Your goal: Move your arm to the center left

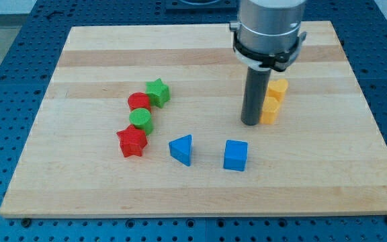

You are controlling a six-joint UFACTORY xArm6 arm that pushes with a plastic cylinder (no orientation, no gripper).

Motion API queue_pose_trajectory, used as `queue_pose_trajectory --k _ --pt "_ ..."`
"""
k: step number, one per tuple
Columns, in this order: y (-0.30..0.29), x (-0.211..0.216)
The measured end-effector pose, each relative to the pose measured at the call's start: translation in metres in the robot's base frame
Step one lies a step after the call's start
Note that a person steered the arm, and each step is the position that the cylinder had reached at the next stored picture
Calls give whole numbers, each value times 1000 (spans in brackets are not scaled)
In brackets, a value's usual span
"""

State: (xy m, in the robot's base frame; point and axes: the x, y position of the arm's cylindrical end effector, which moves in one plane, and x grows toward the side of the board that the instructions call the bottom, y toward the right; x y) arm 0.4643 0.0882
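Observation:
My tip (250, 123) rests on the wooden board (79, 60) right of centre. It touches or nearly touches the left side of the lower yellow block (269, 112). A second yellow block (277, 88) sits just above that one. A blue cube (235, 155) lies below my tip, and a blue triangular block (181, 149) lies to its left. On the view's left stands a cluster: a green star (157, 92), a red cylinder (138, 102), a green cylinder (141, 120) and a red star (132, 142).
The arm's grey body (269, 30) hangs over the board's top right. The board lies on a blue perforated table (5, 74).

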Motion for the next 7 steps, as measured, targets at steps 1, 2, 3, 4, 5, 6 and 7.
queue_pose_trajectory --k 1,2,3,4,5,6,7 --pt "13 -9" --pt "17 -12" --pt "2 -11" --pt "-28 -31" --pt "-45 -85" --pt "-90 -140" --pt "-156 -173"
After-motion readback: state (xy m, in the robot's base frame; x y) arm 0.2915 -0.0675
